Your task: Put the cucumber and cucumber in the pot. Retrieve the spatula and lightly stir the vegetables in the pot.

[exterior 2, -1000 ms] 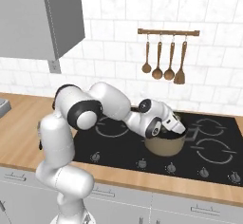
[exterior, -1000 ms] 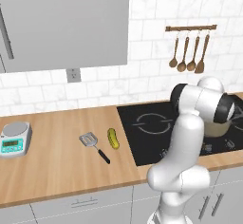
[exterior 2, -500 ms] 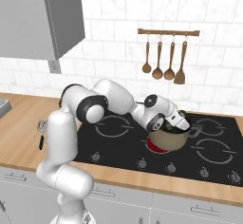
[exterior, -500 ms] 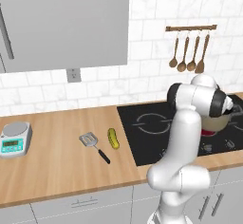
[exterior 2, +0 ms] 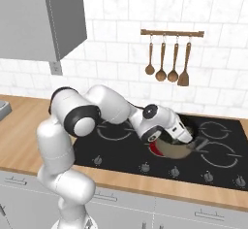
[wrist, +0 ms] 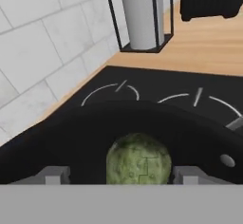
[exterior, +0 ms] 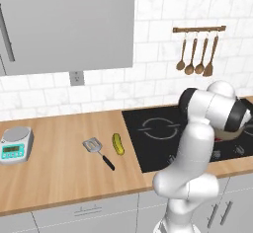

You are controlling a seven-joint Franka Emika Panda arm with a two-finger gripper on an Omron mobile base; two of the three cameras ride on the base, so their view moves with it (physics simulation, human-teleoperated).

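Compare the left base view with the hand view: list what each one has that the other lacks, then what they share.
Left base view alone: the yellow-green cucumber and the spatula lying side by side on the wooden counter, plus a scale. Hand view alone: the dark green cucumber inside the pot, between the pincer fingertips. Shared: the black cooktop and white tiled wall.

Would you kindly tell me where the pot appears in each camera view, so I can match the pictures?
Left base view: the pot is at the right edge, mostly behind the arm's elbow, on the hob.
Right base view: right of centre on the hob, under the hand, tan wall showing.
Hand view: its dark inside spans the lower half, holding the dark green cucumber.
Shared landmark: the black hob.
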